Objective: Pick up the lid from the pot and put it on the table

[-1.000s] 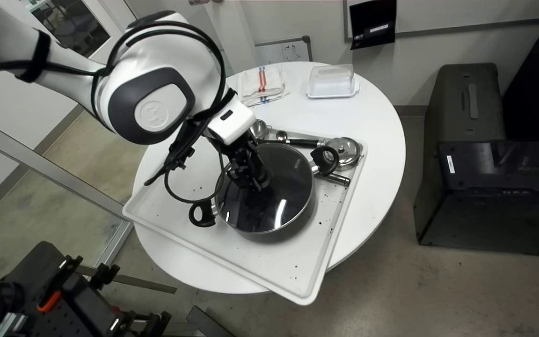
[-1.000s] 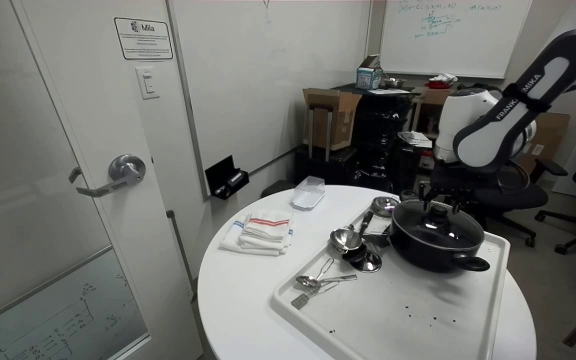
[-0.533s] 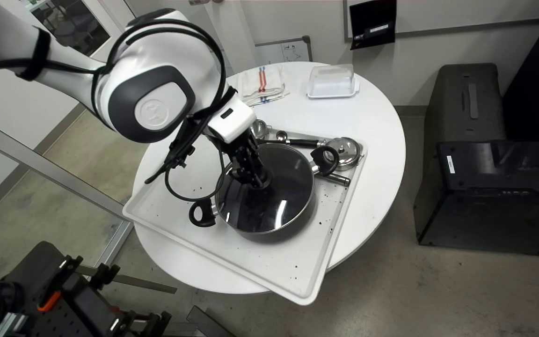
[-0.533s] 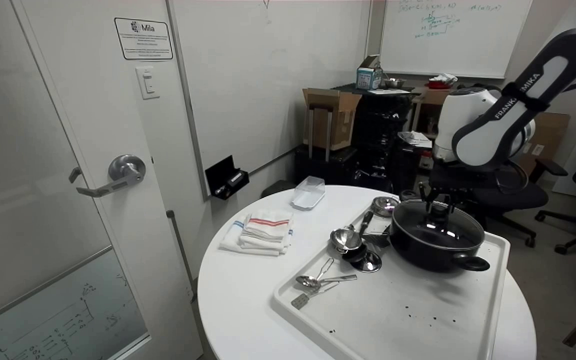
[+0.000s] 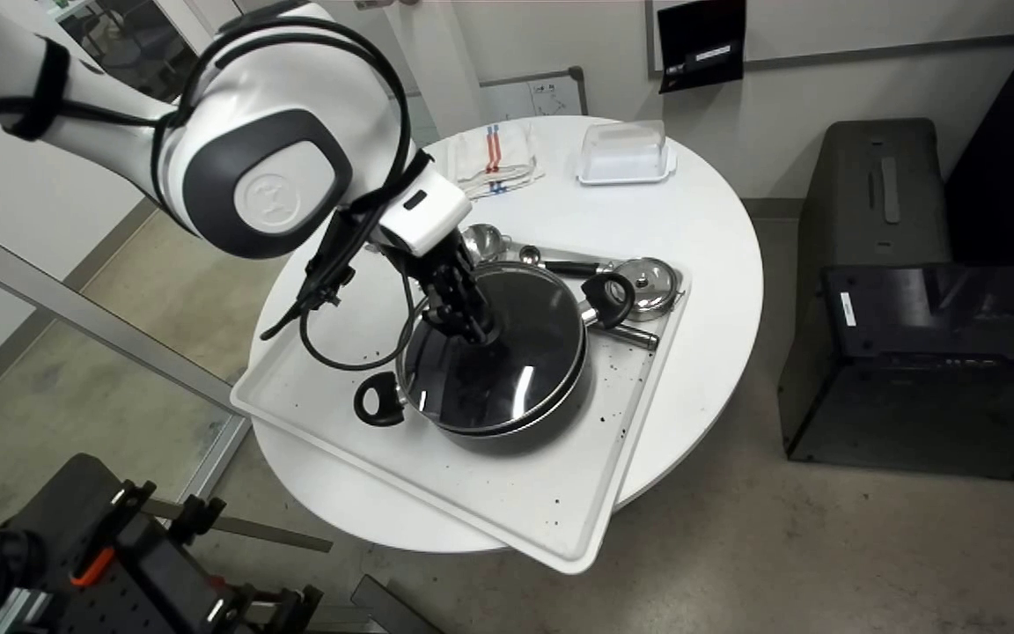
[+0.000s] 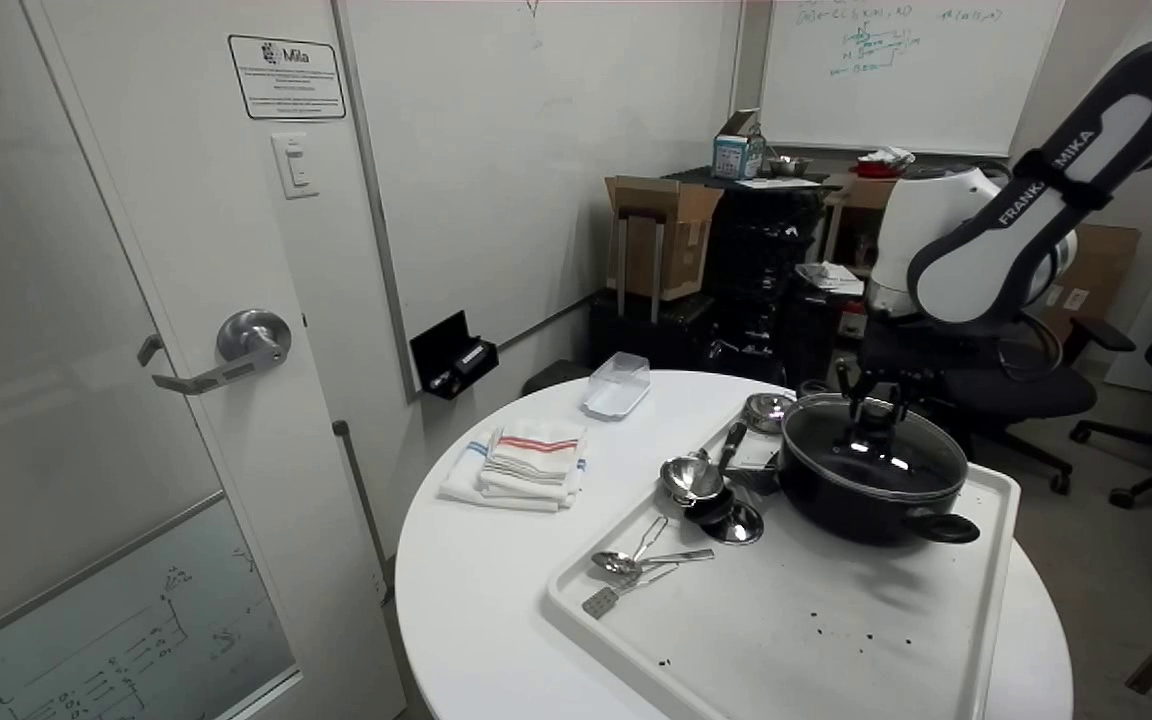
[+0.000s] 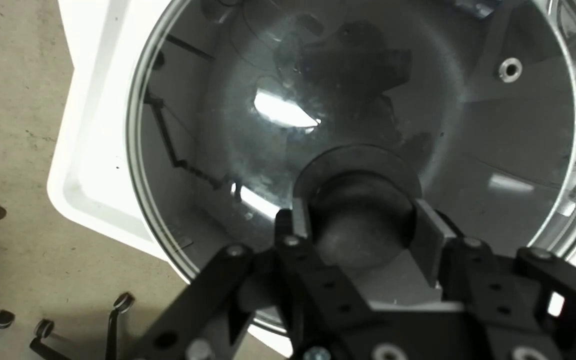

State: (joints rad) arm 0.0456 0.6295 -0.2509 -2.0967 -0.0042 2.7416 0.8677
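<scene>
In an exterior view, the wide, shallow black pot [image 6: 861, 512] stands at the right of the frame on a white rectangular tray [image 6: 766, 620], which lies on the round white worktop [image 6: 476, 590]. Over it is the round see-through glass lid [image 6: 828, 448] with a thin metal rim, and the black two-fingered gripper [image 6: 876, 409] reaches down to its small dark knob [image 6: 874, 427]. The lid sits slightly higher in the frame than half a second ago (any gap beneath it is hard to make out from here).

In an exterior view, the change is plainer: the lid [image 5: 529, 345] has shifted towards the upper left of the frame, and its rim, then flush with the pot's, now leaves a dark crescent at the lower right.

In the wrist view, the jaws are narrowed to the width of the knob [image 7: 361, 220], a grey pad [image 7: 427, 239] on either side and apparently touching, so they seem to be holding the lid by it.

That suggests the lift has just begun. The next move probably calls for more height, then a carry beyond the tray's edge to the worktop; the lid could tip or swivel on the way.
</scene>
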